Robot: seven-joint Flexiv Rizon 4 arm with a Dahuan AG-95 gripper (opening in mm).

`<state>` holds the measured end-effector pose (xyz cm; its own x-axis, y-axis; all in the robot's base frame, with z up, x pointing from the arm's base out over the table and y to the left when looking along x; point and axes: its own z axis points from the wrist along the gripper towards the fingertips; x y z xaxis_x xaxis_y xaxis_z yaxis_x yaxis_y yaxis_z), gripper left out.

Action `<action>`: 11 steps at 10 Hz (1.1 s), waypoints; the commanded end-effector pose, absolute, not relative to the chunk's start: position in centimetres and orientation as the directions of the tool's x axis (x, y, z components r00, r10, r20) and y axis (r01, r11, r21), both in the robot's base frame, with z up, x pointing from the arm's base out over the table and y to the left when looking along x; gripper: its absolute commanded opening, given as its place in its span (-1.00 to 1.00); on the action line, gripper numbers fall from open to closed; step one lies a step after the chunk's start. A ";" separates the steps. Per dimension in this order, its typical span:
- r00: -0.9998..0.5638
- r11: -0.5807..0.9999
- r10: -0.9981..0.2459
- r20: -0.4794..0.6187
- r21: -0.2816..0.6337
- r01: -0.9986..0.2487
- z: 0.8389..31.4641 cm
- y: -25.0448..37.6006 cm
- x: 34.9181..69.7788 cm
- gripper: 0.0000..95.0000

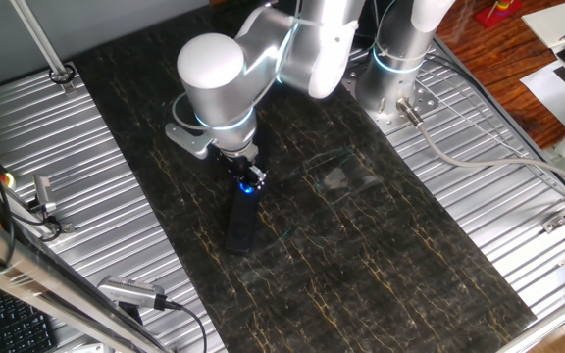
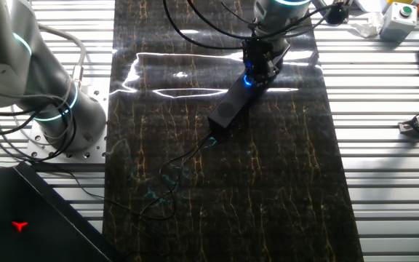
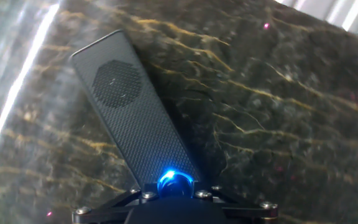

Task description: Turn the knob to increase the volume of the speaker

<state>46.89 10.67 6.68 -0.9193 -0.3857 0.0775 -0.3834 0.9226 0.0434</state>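
Here we find the speaker lying flat on the dark marbled table, near the middle of its surface. In one fixed view the bar runs from the 12 o'clock end, where the knob glows blue, down toward 6 o'clock. In the other fixed view we see the same bar set on a slant, its lit end at about 1 o'clock and its plain end at about 7 o'clock, with a thin cable trailing from the plain end toward 7 o'clock across the table.

The gripper stands directly over the knob, with the arm rising behind it toward 1 o'clock. From both fixed cameras the fingers are masked by the wrist body, so we cannot measure their spread there.

In the hand view the knob sits at 6 o'clock of the frame, a blue ring around a dark centre, and the speaker's mesh face extends away toward 11 o'clock, with a round grille pattern near its far end. The gripper's black frame with its screws flanks the knob on both sides at the bottom edge. The fingers appear to be drawn in around the knob, though the tips are cut off by the frame edge, so we cannot tell whether they actually press on it.
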 end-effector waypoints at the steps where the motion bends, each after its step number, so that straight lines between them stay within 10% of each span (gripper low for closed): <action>1: -0.971 0.975 -0.223 0.089 0.037 -0.221 6.7 10.6 46.9 -1.00; 11: -0.994 0.998 -0.051 0.099 0.039 -0.047 6.7 10.6 46.8 -1.00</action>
